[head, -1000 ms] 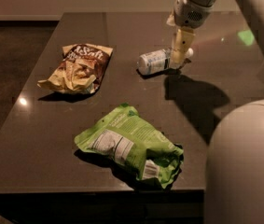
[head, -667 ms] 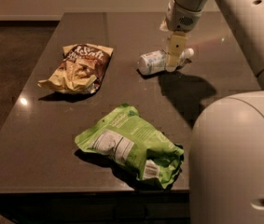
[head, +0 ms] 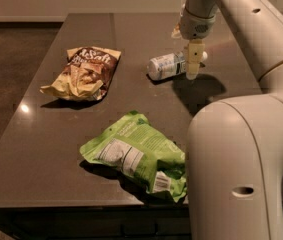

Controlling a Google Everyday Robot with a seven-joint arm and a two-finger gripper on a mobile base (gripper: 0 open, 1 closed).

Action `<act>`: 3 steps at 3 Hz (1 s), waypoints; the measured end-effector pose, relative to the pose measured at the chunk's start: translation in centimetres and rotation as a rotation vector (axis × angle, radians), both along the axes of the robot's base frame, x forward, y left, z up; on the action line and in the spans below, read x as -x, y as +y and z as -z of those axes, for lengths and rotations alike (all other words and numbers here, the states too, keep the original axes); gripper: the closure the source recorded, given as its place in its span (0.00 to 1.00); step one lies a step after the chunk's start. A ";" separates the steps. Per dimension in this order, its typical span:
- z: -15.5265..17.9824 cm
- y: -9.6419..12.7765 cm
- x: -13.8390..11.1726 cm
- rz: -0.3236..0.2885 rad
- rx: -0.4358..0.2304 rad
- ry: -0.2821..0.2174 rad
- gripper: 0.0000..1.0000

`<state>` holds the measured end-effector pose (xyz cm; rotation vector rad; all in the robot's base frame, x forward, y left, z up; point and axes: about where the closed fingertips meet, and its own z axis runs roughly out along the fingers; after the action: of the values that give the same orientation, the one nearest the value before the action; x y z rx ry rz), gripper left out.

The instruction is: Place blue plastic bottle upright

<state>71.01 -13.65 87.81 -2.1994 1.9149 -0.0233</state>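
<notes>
The blue plastic bottle (head: 165,66) lies on its side on the dark table (head: 131,29), toward the back right, with its white cap (head: 204,55) pointing right. It is clear with a pale label. My gripper (head: 193,60) hangs from the arm straight down over the bottle's neck end, with its tip at the bottle's level and partly covering the neck. The bottle's base end points left toward the middle of the table.
A brown and yellow snack bag (head: 85,73) lies at the left. A green snack bag (head: 138,155) lies near the front edge. My arm's large pale links (head: 236,159) fill the right side and hide the table's right part.
My gripper has come down a little at the bottle's neck end. More of my arm has swung into the right of the view. The bottle and the bags have not moved.
</notes>
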 end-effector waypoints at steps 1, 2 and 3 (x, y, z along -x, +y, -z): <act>1.1 -0.4 -0.6 -0.085 0.033 0.000 0.16; 1.3 -0.1 -1.4 -0.158 0.056 -0.012 0.46; 0.7 0.0 -1.3 -0.218 0.099 -0.024 0.71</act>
<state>72.27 -13.68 87.13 -2.4489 1.6856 -0.1092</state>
